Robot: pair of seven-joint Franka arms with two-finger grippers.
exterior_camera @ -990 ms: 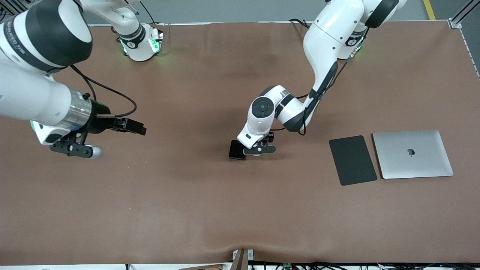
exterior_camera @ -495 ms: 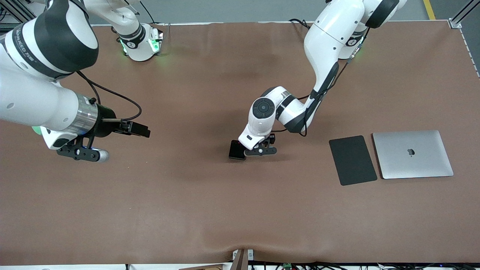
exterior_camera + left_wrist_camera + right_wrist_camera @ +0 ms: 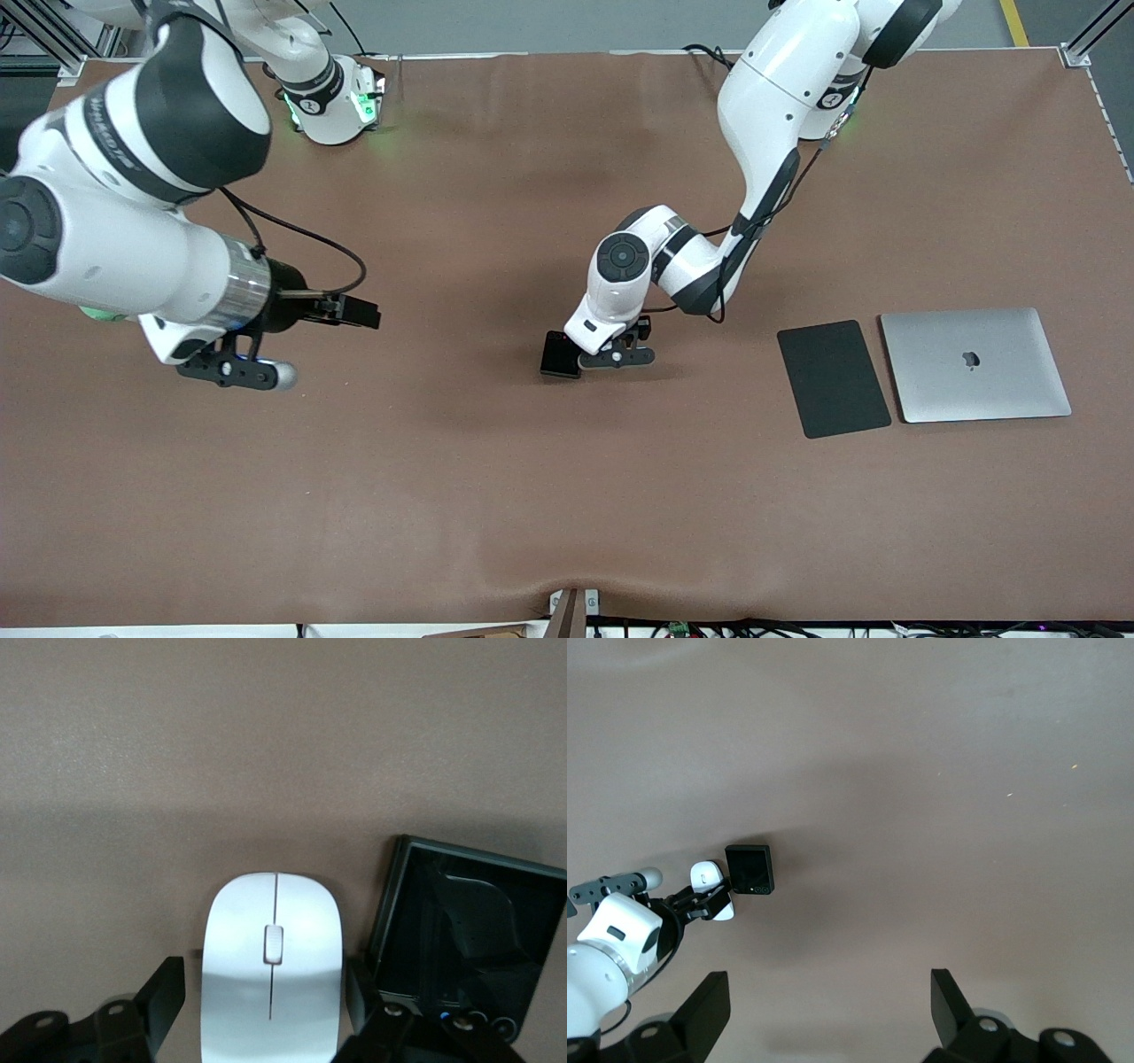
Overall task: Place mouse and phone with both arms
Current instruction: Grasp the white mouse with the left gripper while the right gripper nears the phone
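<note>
Glossy white oval mouse (image 3: 272, 967) flat on brown table, just beside black square phone (image 3: 461, 935), mid-table.

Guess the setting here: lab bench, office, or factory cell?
Most likely a robotics lab bench. Two white arms bolted to a table under a plain brown cover, aluminium frame posts at its corners, and staged props: a mouse, a phone, a dark pad, a closed laptop.

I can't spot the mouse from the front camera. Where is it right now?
The mouse lies on the table near its middle, between the left gripper's fingers and right beside the phone, on the phone's side toward the left arm's end.
</note>
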